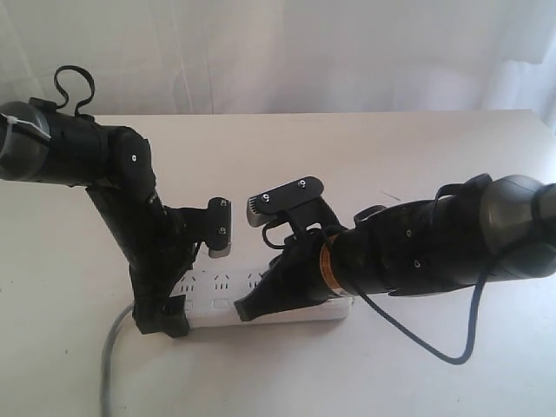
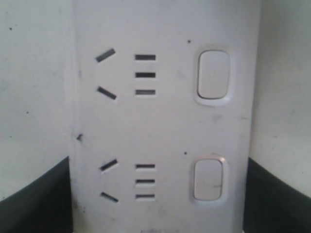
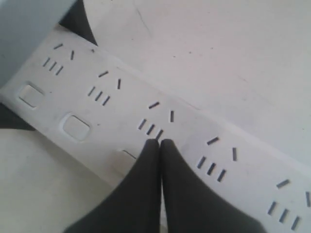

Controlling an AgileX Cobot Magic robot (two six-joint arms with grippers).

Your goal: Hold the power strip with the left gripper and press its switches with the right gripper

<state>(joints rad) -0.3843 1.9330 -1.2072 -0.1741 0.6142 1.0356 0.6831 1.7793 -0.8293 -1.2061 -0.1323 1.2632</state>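
The white power strip lies along the table's front. My left gripper clamps its left end. In the left wrist view the black fingers stand against both long sides of the power strip, with two switches ahead of them. My right gripper is shut with nothing in it. Its pointed tips come down on the power strip at the third switch, which they mostly cover. Two more switches show beside it. Contact with the switch cannot be told.
The strip's grey cord runs off its left end toward the front table edge. A thin black cable hangs loose from the right arm onto the table. A white curtain closes off the back.
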